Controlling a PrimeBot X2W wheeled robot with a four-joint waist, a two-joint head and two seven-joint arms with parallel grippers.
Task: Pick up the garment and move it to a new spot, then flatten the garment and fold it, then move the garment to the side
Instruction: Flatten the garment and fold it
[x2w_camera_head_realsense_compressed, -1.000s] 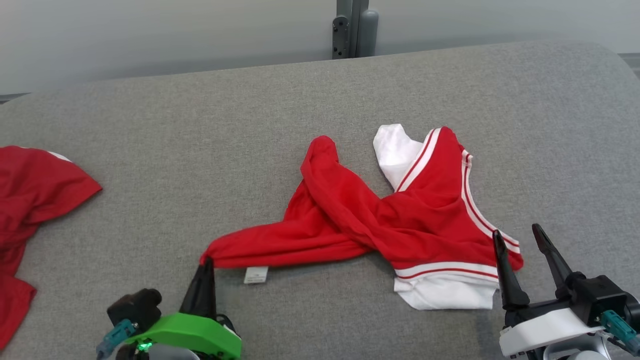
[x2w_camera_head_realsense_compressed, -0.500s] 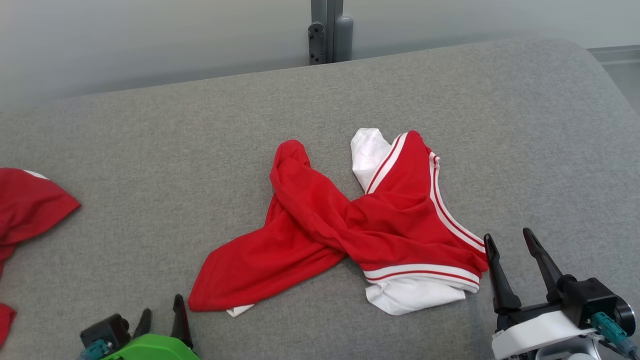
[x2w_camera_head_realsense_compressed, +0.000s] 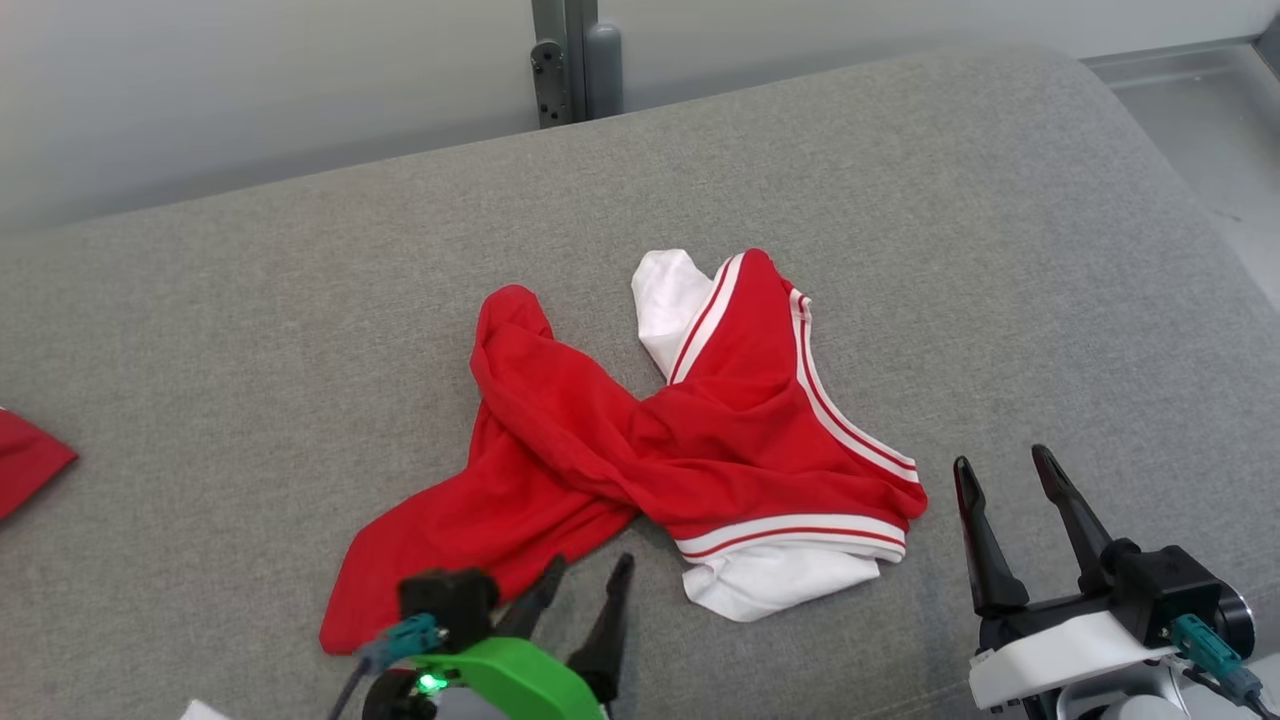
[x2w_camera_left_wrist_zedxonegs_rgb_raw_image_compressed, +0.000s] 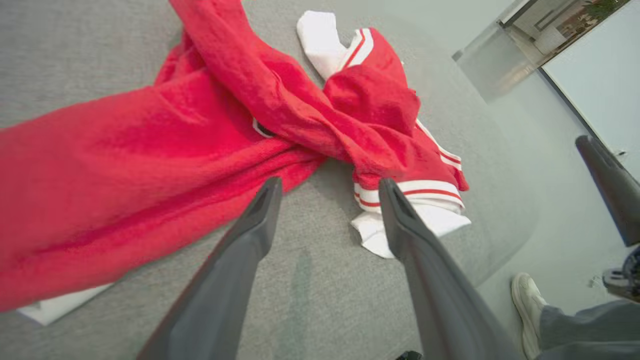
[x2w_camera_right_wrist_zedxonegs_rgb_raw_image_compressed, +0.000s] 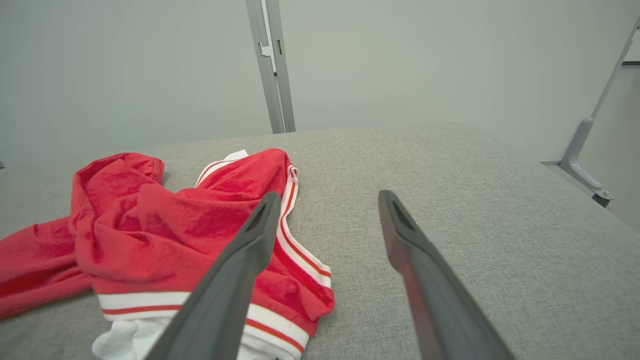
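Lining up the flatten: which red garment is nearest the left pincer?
The twisted red garment with white striped trim, right at the left pincer; the other red cloth lies apart at the head view's left edge.

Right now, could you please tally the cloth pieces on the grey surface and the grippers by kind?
Cloth pieces: 2, the red-and-white garment and a red cloth corner at the left edge.
Grippers: 2, the left gripper and the right gripper, both open.
Total: 4.
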